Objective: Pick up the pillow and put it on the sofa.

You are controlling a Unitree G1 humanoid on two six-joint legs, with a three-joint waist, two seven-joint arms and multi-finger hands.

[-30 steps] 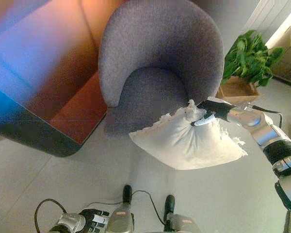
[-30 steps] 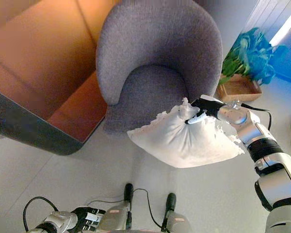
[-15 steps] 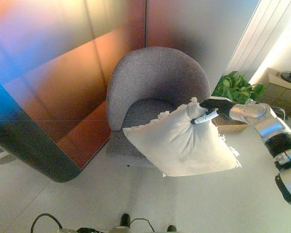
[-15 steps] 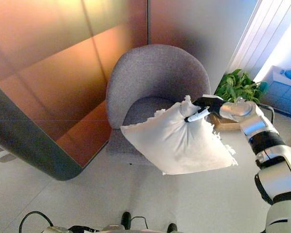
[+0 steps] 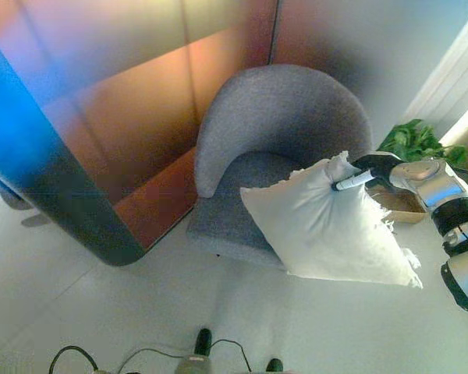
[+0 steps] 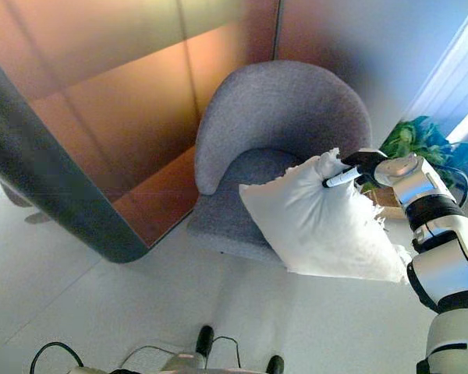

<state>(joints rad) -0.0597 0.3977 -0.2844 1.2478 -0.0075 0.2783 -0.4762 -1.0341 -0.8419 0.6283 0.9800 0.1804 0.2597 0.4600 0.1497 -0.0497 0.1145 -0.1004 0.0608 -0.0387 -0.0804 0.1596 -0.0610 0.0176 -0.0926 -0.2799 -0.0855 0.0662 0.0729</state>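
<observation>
Nearest to us, pale floor (image 5: 101, 312) is running along the bottom of both views. Our left hand is not showing in either view. Above the floor we are holding the white pillow (image 5: 335, 230) in the air, off the floor, its fringed edges hanging free and its lower corner drooping toward the right. It is overlapping the front right part of the grey sofa (image 5: 285, 132), in front of the seat edge; we can't tell whether it is touching the seat. Our right hand (image 5: 366, 170) is coming in from the right and gripping the pillow at its top corner, fingers (image 6: 339, 178) curled and clamped on a bunched tuft of cloth, one white-tipped finger lying across the fabric. The sofa is a round-backed armchair type, sitting just behind the pillow with its curved back wrapping around the seat. To the left of the sofa, a dark curved-edge panel (image 5: 54, 195) with a reddish-brown face is standing near us and running back. Further back on the right, a green potted plant (image 5: 417, 144) is sitting in a wooden box (image 5: 402, 204), partly hidden behind our right arm.
</observation>
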